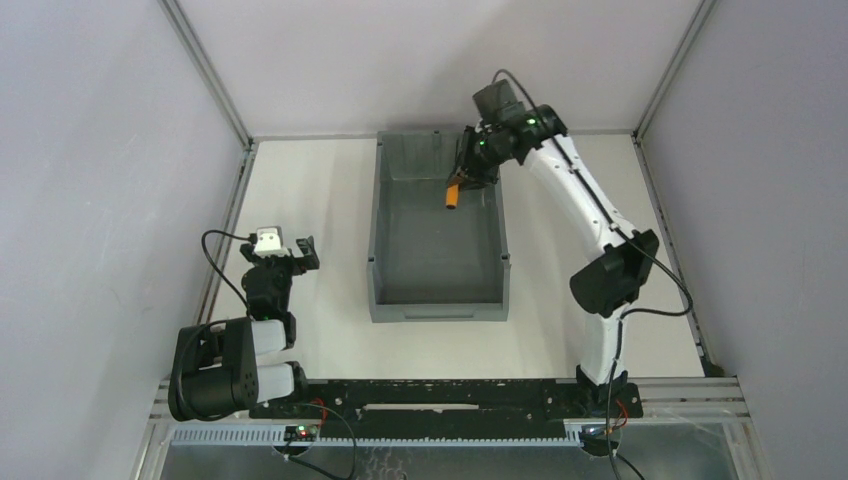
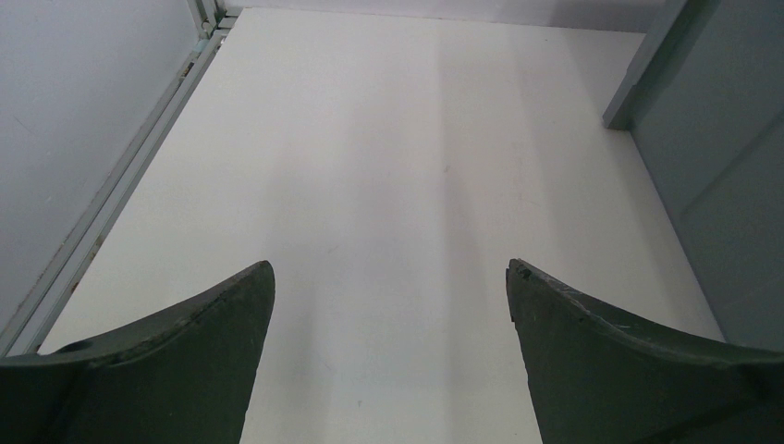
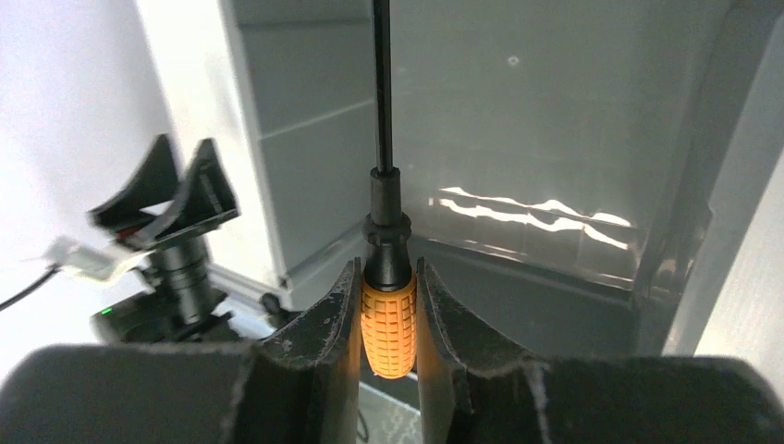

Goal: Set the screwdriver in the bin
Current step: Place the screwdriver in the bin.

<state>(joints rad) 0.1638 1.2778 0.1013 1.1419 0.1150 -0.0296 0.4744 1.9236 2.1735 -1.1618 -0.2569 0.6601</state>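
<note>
1. R gripper is over the far end of the bin, nr its far R corner, w/ the arm reaching in from the bin's R side.
2. It's clenched on the screwdriver. In the R wrist view both fingers press the orange handle of the screwdriver from either side, right at the gripper tips.
3. The thin black shaft sticks straight out past the fingertips, over the bin's grey inside.
4. So the screwdriver is inside the bin's outline, held in the air. Can't tell if the tip touches the floor or a wall.
5. L gripper sits well apart from the bin, off its L side, nr the near-L corner, arm folded low.
6. L wrist view: gripper spread wide, nothing btwn the fingers, just bare white table below. The bin's grey wall shows at the R edge.
</note>
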